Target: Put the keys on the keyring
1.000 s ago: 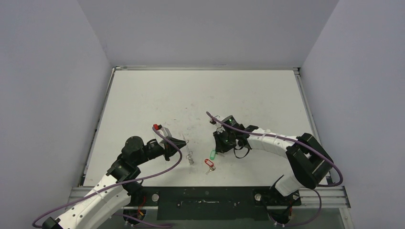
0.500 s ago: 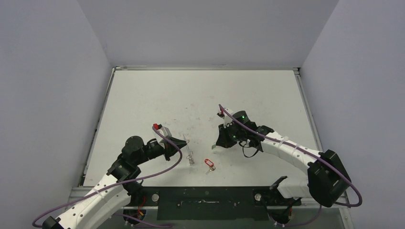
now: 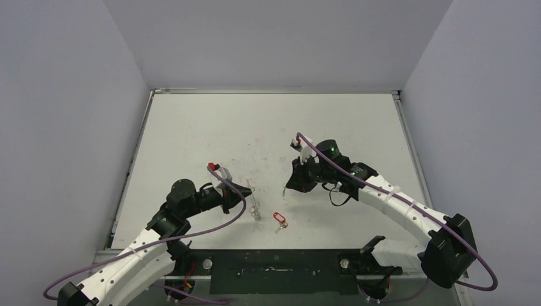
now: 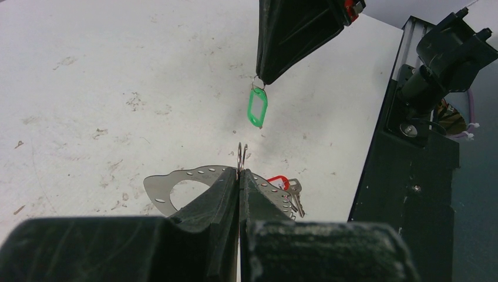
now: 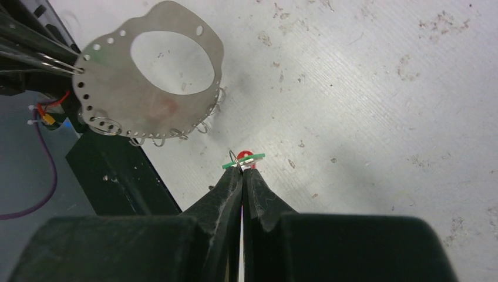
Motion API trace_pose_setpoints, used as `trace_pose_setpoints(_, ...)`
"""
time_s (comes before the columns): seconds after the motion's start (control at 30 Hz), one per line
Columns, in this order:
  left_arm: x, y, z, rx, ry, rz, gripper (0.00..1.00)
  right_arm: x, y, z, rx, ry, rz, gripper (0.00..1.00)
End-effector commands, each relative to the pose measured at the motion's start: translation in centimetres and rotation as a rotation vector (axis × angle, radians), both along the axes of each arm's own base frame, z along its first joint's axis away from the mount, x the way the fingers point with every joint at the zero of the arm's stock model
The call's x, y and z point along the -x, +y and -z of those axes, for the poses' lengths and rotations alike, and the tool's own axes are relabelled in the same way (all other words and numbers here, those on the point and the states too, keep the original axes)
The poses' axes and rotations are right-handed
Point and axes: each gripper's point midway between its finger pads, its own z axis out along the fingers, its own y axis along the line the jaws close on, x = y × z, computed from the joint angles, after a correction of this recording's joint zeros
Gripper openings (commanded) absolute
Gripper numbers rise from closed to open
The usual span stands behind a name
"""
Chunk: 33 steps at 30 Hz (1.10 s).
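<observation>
**Both claws clamped: keyring in my left, green key in my right**

My left claw (image 4: 239,174) is pressed together on a small split ring (image 4: 241,156), and that ring is threaded through one of the holes at the rim of the keyring (image 4: 189,176). The keyring is a flat, thin, silvery plate with a rounded, slightly lumpy outline. It has one large opening in its middle and a row of small punched holes around its edge. From my right wrist I can see several more little wire rings hanging from holes along one side. The plate hangs off my fingertips, tilted, above the table (image 3: 268,127). I cannot tell whether its low edge touches the surface.

My right claw (image 5: 242,171) is closed tight on the tiny loop at the top of the green-tagged key (image 4: 257,107). The green oblong tag dangles straight down below my fingertips, clear of the table and a little apart from the keyring. I cannot make out its metal blade.

The red-tagged key (image 3: 279,218) lies flat on the table near the front edge, just beside the keyring, with its silver blade pointing towards my bases.
</observation>
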Motion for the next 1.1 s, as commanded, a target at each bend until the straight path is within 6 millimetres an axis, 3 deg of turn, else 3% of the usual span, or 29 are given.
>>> trace_pose_setpoints(0.0,-0.1,-0.7,-3.6,0.086,-0.081,0.022,0.0,1.0,2.1,-4.8,-0.094,-0.084,-0.131,0.0)
trace_pose_setpoints(0.27,-0.2,-0.8,-3.3,0.094,-0.064,0.02,0.0,3.2,5.4,-6.9,-0.076,-0.158,-0.258,0.0)
trace_pose_setpoints(0.53,-0.2,-0.9,-3.2,0.101,-0.052,0.021,0.0,3.8,6.9,-9.0,-0.125,-0.182,-0.303,0.0)
trace_pose_setpoints(1.07,-0.2,-1.0,-3.1,0.105,-0.034,0.02,0.0,3.3,9.1,-8.5,-0.075,-0.152,-0.33,0.0)
